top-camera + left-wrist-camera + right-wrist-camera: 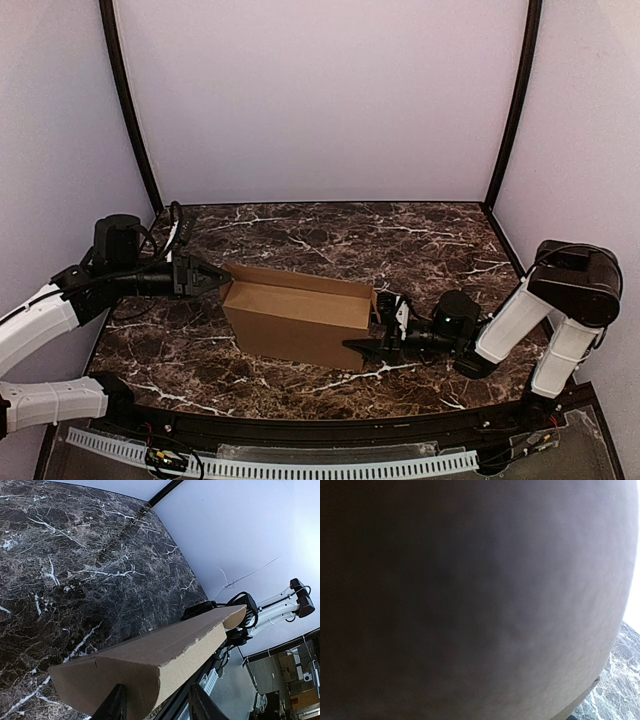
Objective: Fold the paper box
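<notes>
The paper box [297,318] is plain brown cardboard, partly folded into a long trough that stands on the marble table [330,235]. My left gripper [213,280] is at its left end. In the left wrist view the box [150,655] runs away from me, and its near corner lies between the spread fingers of my left gripper [157,707]. My right gripper [378,325] is at the box's right end with its fingers apart, one low along the front wall. The right wrist view is filled by blurred cardboard [470,600], and the fingers are hidden there.
White walls with black corner posts [130,110] enclose the table. A black rim and a white perforated strip [300,465] run along the near edge. The right arm [520,320] lies low at the right.
</notes>
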### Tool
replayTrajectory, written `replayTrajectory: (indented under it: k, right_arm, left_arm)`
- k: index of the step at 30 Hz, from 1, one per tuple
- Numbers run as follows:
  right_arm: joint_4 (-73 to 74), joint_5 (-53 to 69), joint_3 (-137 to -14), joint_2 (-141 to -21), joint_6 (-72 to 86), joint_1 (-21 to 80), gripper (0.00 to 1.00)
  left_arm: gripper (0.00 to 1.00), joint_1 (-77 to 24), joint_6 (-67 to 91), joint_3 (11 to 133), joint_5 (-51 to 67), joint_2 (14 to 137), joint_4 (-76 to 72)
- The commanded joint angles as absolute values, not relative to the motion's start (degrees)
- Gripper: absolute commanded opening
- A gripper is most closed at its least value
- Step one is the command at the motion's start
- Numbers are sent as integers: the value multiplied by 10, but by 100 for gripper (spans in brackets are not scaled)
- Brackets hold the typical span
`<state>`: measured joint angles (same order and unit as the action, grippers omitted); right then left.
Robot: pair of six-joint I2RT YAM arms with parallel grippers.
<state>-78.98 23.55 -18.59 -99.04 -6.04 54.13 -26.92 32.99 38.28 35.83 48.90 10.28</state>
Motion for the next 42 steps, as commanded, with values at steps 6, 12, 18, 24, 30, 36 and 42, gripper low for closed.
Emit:
replayTrajectory:
  k: [6,12,18,24,30,36,42]
  right_arm:
    - [-789,237,-190,-1007,-63,544,61]
    - [-788,234,-189,-1007,-65,545,61]
    - [-787,234,-189,-1007,-65,545,61]
    - [-783,235,-191,-1006,-65,544,61]
    - [-771,236,-195,-1004,-67,545,61]
    - [-766,239,-202,-1008,-67,545,61]
    - [-766,237,-204,-1011,-68,545,61]
  left_arm:
    - [41,-278,310,423,365,497,140]
    - [41,-279,311,427,368,502,142]
    - [41,-278,306,418,359,496,148]
    - [41,-279,294,405,352,490,159]
    - [41,-279,298,388,353,482,160]
    - [39,-279,313,400,365,475,147]
    - [39,-279,315,413,374,482,141]
